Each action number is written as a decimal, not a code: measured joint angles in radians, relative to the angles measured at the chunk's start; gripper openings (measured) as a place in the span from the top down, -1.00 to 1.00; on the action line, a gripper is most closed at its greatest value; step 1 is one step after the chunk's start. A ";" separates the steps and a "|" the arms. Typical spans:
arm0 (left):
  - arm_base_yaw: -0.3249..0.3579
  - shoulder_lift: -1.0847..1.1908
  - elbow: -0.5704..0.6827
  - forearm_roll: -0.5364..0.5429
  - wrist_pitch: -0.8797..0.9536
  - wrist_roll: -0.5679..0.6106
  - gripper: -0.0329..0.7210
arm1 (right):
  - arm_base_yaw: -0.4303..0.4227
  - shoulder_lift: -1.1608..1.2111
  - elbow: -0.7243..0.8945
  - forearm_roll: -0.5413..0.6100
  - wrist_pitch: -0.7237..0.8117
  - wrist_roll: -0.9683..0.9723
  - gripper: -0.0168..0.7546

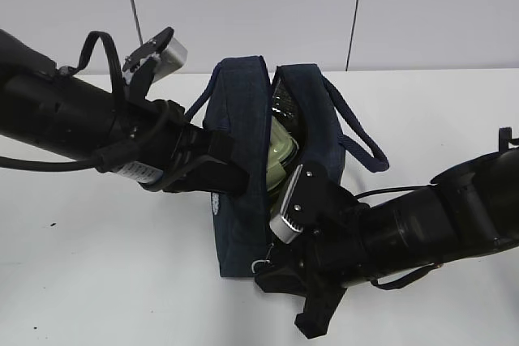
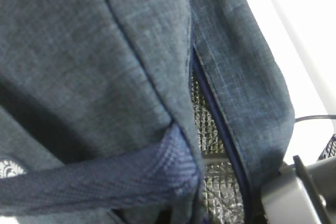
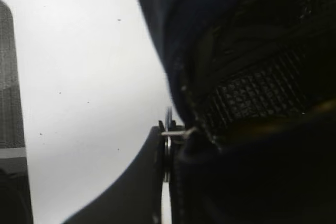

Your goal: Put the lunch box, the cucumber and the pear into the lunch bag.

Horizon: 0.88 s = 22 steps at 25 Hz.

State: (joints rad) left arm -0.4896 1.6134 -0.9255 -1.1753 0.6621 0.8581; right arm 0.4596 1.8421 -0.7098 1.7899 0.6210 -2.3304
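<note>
Your left gripper (image 1: 212,169) at 9 o'clock presses the lunch bag (image 1: 243,119), grip unclear | lunch box (image 1: 280,154) inside the bag at centre | your right gripper (image 1: 272,269) at 5 o'clock by the zipper ring (image 3: 168,136), grip unclear.

Lunch bag (image 1: 235,151): matt woven cloth, quilted silvery foil lining (image 2: 207,124).

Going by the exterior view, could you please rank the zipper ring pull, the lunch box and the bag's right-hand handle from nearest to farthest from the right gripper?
1. Zipper ring pull, at the bag's near bottom corner, beside the right gripper.
2. Lunch box, inside the bag's opening.
3. Right-hand handle, draped off the bag's right side.
</note>
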 joint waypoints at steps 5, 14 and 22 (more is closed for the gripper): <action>0.000 0.000 0.000 0.005 0.002 0.000 0.95 | 0.000 0.000 -0.002 -0.100 0.043 0.132 0.94; 0.000 0.001 0.000 0.009 0.007 0.000 0.95 | 0.000 -0.057 -0.003 -0.225 0.111 0.287 0.94; 0.000 0.001 0.000 0.023 0.020 0.000 0.95 | 0.000 -0.159 -0.003 -0.321 0.101 0.402 0.94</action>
State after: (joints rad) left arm -0.4896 1.6146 -0.9258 -1.1528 0.6822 0.8581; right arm 0.4596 1.6831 -0.7128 1.4690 0.7219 -1.9288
